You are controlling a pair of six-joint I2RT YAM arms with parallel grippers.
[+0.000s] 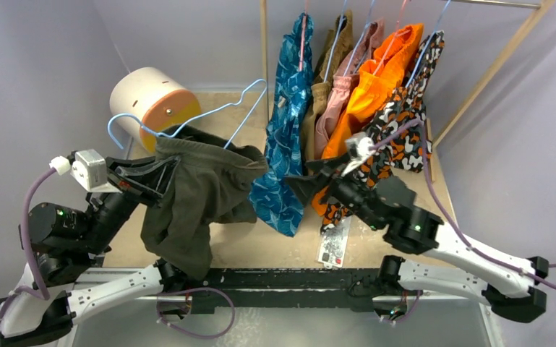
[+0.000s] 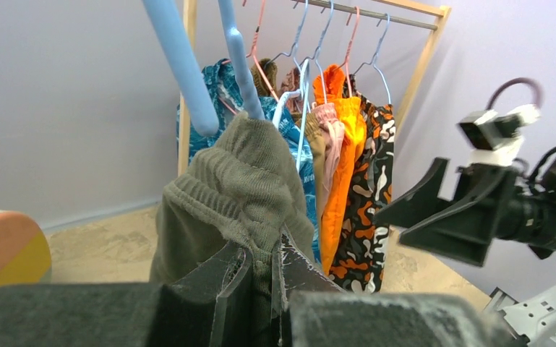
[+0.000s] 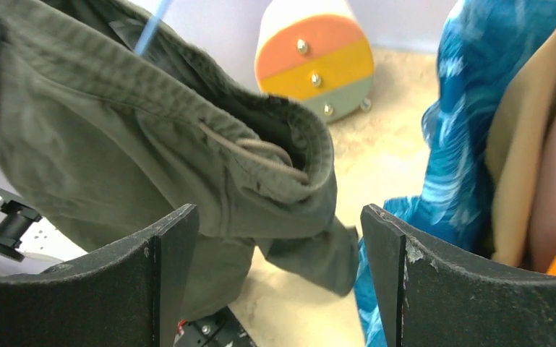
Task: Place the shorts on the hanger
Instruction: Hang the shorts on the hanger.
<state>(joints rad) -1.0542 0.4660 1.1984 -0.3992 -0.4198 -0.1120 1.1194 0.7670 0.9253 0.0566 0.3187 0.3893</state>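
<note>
We lose part of the hanger (image 2: pixel 181 65) where its wire runs inside the shorts (image 1: pixel 195 188). Above the shorts, the top edge of the left wrist view cuts off its upper end. The left gripper (image 2: pixel 262 253) has its fingertips buried in the shorts' folds, so we cannot tell whether wire is pinched along with the cloth. Right of the shorts lies a printed card (image 1: pixel 332 246), its print too small to read. Left of the shorts, the wooden cylinder (image 2: pixel 0 253) is cut by the frame edge.
</note>
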